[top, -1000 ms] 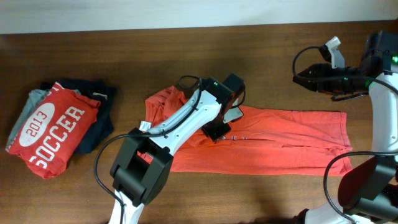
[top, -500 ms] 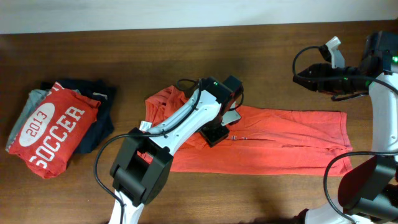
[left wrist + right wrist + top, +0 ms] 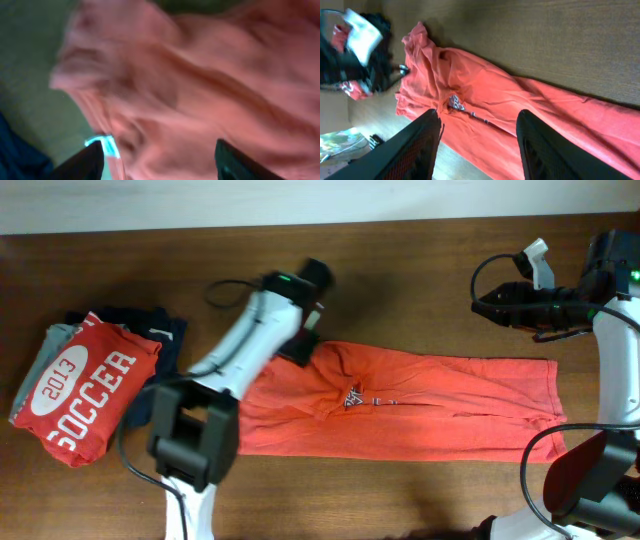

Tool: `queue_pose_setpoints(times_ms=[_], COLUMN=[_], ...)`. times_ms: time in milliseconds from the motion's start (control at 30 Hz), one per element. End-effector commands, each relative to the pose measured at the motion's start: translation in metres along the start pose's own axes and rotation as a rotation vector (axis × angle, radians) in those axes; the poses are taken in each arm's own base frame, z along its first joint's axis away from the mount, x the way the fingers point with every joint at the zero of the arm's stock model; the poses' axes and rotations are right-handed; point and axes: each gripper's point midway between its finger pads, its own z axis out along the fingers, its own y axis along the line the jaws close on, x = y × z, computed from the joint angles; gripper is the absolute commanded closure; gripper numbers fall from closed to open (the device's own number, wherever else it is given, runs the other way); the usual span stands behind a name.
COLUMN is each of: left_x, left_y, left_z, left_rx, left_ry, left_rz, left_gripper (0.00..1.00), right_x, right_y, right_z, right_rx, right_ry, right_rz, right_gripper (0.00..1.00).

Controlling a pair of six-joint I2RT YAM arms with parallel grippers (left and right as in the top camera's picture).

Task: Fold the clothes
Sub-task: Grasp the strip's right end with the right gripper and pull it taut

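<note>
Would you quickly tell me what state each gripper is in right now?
Left gripper: open, holding nothing, just over the orange-red T-shirt.
Right gripper: open, holding nothing.

The T-shirt (image 3: pixel 430 395) is soft orange-red cloth, matt and full of wrinkles, with a small flat dark print. The table (image 3: pixel 400 270) is brown wood, smooth, with fine lines in it and a dull shine. The folded red shirt (image 3: pixel 85 385) is cloth too, with flat white letters. The left arm (image 3: pixel 245 340) has a smooth white shell like plastic. The right gripper (image 3: pixel 479 120) has dark, matt fingers (image 3: pixel 415 150).
</note>
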Motion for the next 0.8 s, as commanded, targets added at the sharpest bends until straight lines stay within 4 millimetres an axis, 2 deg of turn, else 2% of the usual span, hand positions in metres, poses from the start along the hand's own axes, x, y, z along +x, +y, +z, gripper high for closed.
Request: queue_pose_setpoints(times_ms=[0,133,300,433,500,633,767], left_x=[-0.005,-0.012,-0.012,-0.004,-0.001,0.012,0.021], left_y=[0.0,-0.005,-0.014,-0.016,-0.014,0.0,0.006], left_z=[0.021,0.033,0.049,0.059,0.059,0.062,0.062], left_rx=[0.205,0.405,0.504,0.509,0.498,0.429,0.417], left_ry=[0.022,0.01,0.024,0.067,0.08,0.143,0.179], left_rz=[-0.107,-0.11,-0.079,-0.083,-0.087,-0.135,-0.15], left_gripper=[0.3,0.44,0.55,0.85,0.95,0.98,0.98], right_x=[-0.002,-0.001,0.004,0.007,0.008,0.009,0.003], right_y=[0.005,-0.003,-0.042,-0.058,-0.072,-0.102,-0.117], right_z=[-0.004,-0.004,-0.011,-0.015,-0.021,-0.033,-0.031], right_rx=[0.007,0.054,0.283,0.375,0.465,0.627,0.646], right_ry=[-0.011,-0.003,0.009,0.015,0.008,-0.017,-0.035], right_rz=[-0.014,0.01,0.173,0.187,0.234,0.31,0.316], right_gripper=[0.48,0.48,0.48,0.44,0.43,0.41,0.42])
